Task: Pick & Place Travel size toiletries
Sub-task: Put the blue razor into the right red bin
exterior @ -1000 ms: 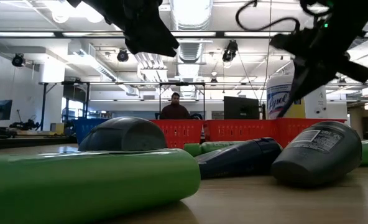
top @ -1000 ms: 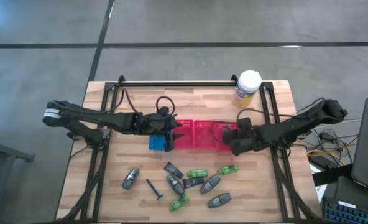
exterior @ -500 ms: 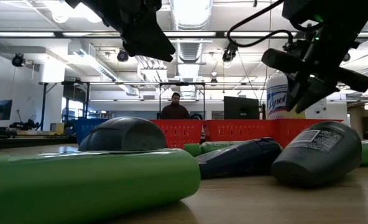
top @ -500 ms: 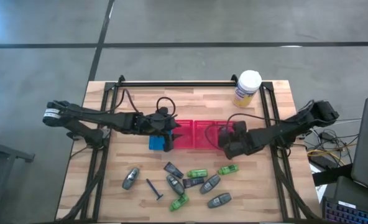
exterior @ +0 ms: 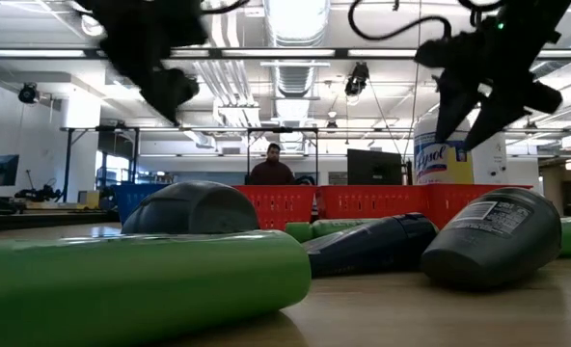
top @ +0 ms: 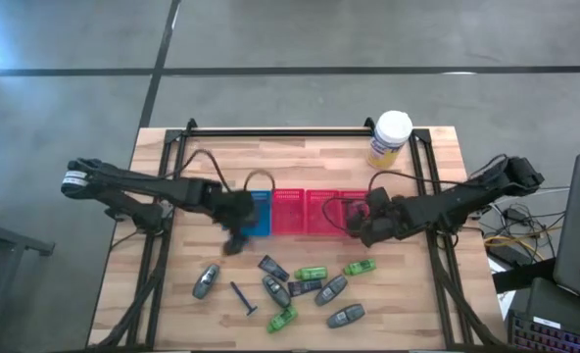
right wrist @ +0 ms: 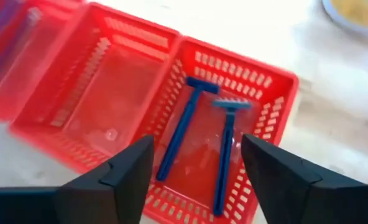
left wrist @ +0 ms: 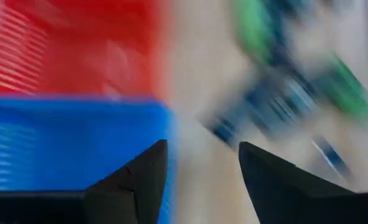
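While both arms hang mid-frame | left claw (top: 234, 241) spread, empty, at the blue mesh tray's (top: 259, 212) lower edge | right claw (top: 361, 231) spread, empty, over the rightmost red mesh tray (right wrist: 230, 155) holding two blue T-shaped razors (right wrist: 202, 134) | grey and green little bottles (top: 310, 286) scattered lower centre of wooden desk (top: 172, 304)

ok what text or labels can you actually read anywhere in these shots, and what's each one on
"Lysol": the script brand on the white-capped jar, read in the low view; the smaller print below it is too small to read.
Label on the grey bottle lying at the front: printed lines, too small to read.
Green bottle in the foreground: no legible text.
Red trays and razors: no text visible.
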Controlling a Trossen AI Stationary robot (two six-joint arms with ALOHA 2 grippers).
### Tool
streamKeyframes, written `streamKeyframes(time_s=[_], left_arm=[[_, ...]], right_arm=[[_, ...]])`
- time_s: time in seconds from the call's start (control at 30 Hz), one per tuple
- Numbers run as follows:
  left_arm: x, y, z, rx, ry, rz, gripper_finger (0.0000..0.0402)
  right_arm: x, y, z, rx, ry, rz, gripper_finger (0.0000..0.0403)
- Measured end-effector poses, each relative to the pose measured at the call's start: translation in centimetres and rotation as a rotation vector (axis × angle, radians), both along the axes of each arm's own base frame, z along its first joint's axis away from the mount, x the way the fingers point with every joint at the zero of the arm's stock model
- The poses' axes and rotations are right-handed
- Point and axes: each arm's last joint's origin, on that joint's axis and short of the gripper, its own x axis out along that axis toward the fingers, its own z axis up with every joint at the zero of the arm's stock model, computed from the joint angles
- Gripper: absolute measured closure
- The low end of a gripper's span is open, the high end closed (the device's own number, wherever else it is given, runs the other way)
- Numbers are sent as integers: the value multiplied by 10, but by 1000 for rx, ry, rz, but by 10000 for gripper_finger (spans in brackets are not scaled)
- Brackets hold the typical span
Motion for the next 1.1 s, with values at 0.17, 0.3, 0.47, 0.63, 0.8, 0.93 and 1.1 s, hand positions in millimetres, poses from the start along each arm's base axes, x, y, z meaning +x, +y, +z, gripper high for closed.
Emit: streamKeyframes(time_s=[0.17, 0.3, 0.47, 0.63, 0.8, 0.93, 1.1], left_arm=[[-20, -46, -22, -22, 35, -428, 209], [-34, -84, -38, 337, -75, -684, 216], [-30, -102, -58, 344, -158, -659, 219], [-25, -106, -77, 282, -132, -645, 219], [-16, -113, -89, 231, -168, -665, 219], [-12, -117, -99, 196, -161, -682, 221], [-13, -117, -107, 195, -136, -689, 224]], right_arm=[[-1, 0, 13, -28, 12, 117, 137], [-1, 0, 14, -15, 7, 112, 129], [0, 1, 11, 7, 13, 105, 126], [0, 1, 11, 8, 23, 123, 125], [-1, 1, 10, 17, 28, 130, 141], [-1, 1, 10, 21, 29, 131, 155], [-1, 2, 10, 33, 39, 144, 165]])
